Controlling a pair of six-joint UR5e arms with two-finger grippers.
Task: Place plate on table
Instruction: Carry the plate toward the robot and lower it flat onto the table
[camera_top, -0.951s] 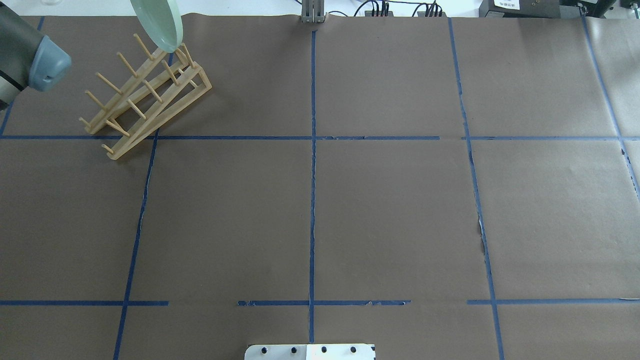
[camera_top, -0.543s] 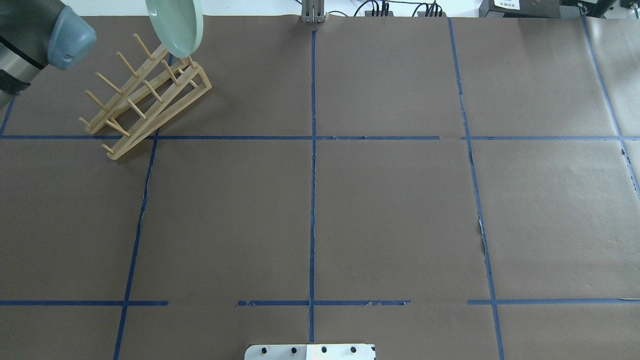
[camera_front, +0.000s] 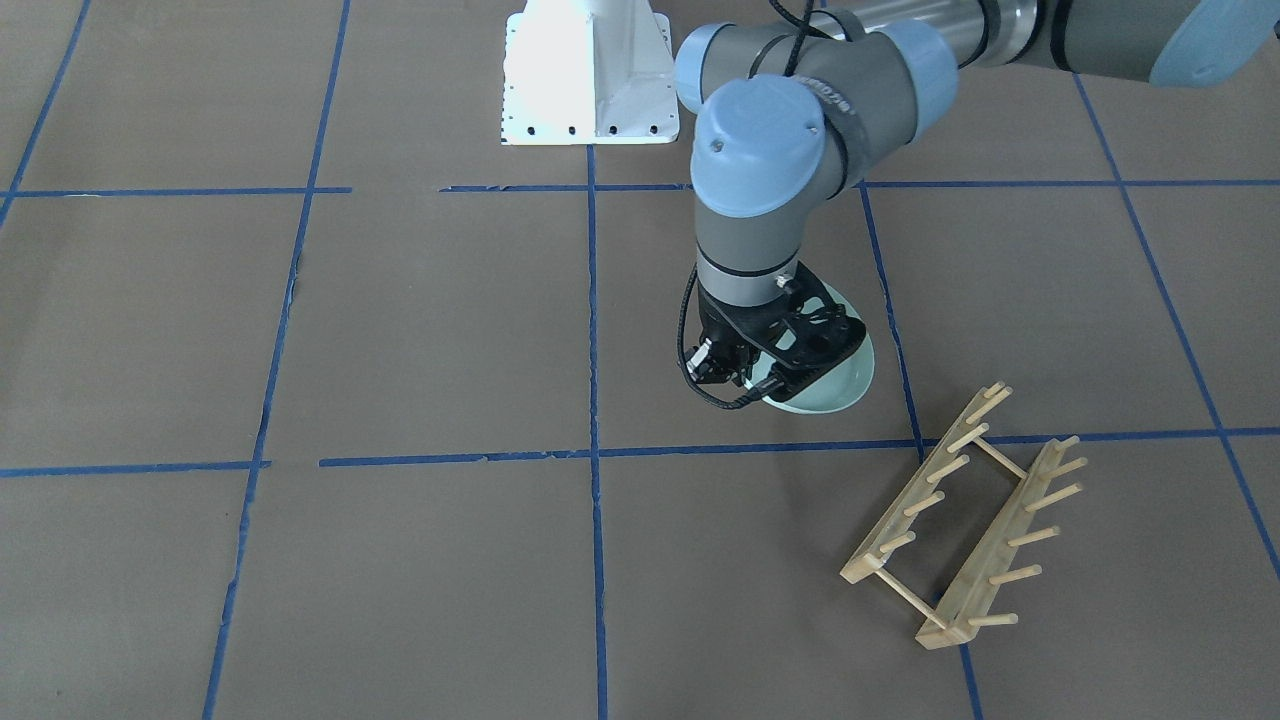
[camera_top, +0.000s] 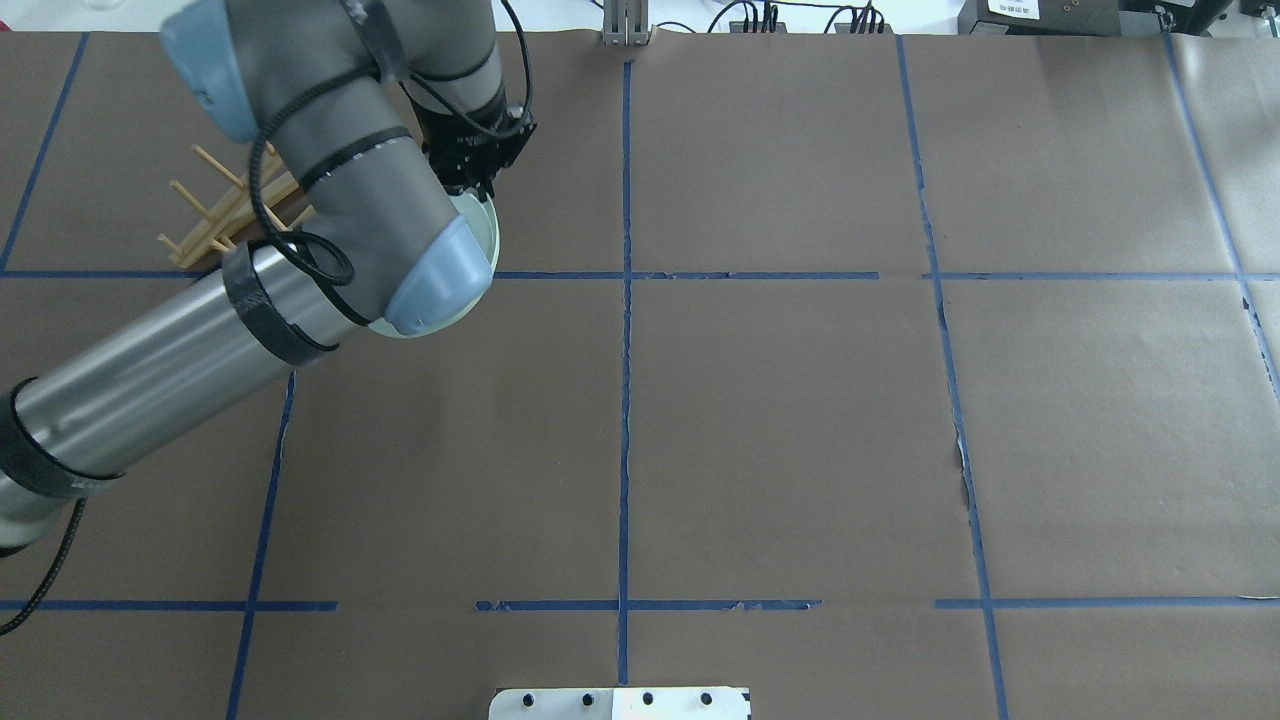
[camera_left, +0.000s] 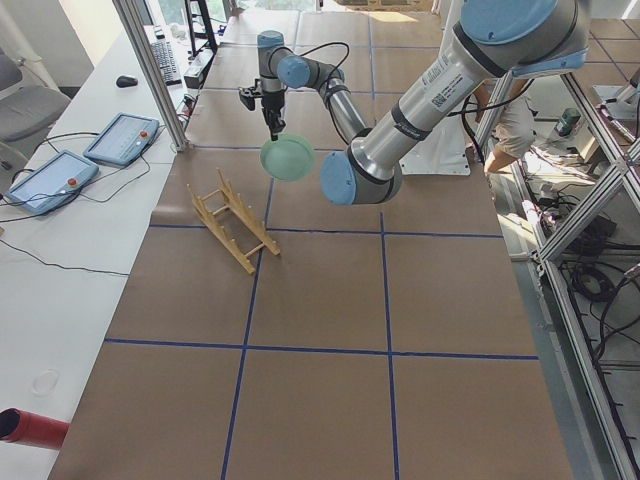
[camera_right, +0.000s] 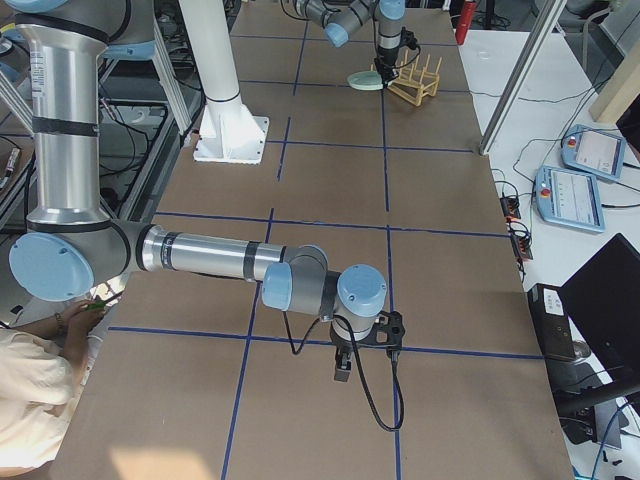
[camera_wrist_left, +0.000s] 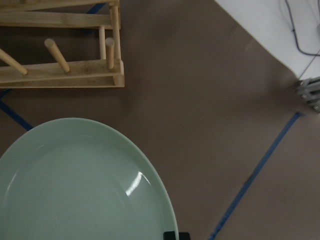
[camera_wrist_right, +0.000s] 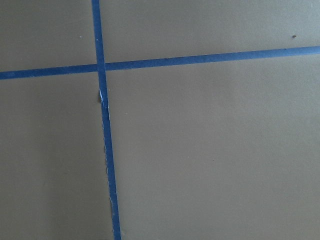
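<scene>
In the far left part of the table (camera_top: 800, 420), a little in from its far edge, the left gripper (camera_front: 762, 388) pinches the rim of the plate (camera_front: 838, 388) between its jaws and holds it tilted just right of the wooden rack (camera_front: 960, 515), apart from it, with broad brown paper lying to the right and near side. The rack's pegs stand bare. From overhead the arm covers most of the plate and part of the rack, whether the plate's low edge touches the paper cannot be made out, and the right gripper (camera_right: 342, 370) hangs low over a tape crossing near the right end, its jaws impossible to judge
</scene>
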